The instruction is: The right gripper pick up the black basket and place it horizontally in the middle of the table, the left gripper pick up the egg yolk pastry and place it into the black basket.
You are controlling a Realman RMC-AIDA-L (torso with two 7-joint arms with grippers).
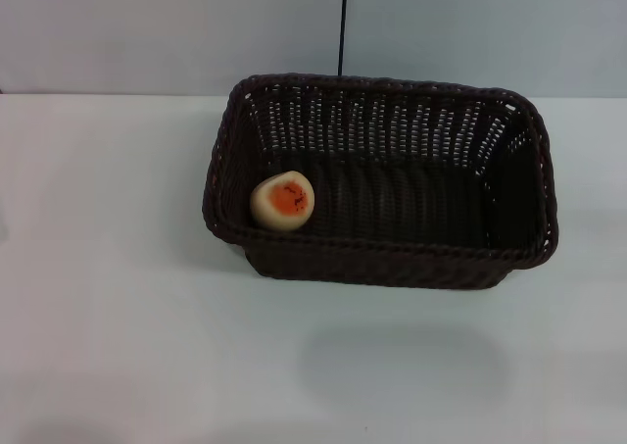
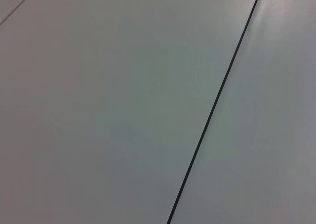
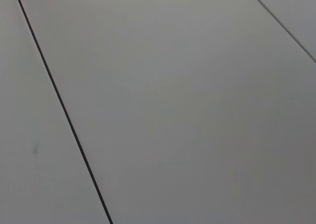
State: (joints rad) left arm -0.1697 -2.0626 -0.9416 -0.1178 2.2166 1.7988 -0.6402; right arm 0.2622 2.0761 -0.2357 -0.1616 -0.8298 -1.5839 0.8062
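The black basket (image 1: 392,258) lies lengthwise across the middle of the white table (image 1: 108,297) in the head view. The egg yolk pastry (image 1: 282,201), cream with an orange-red top, rests inside the basket at its left end, against the front wall. Neither gripper shows in any view. Both wrist views show only plain grey panels with a thin dark seam (image 2: 212,112), and no fingers.
A grey wall with a dark vertical seam (image 1: 343,23) stands behind the table. Bare tabletop lies to the left of the basket and in front of it.
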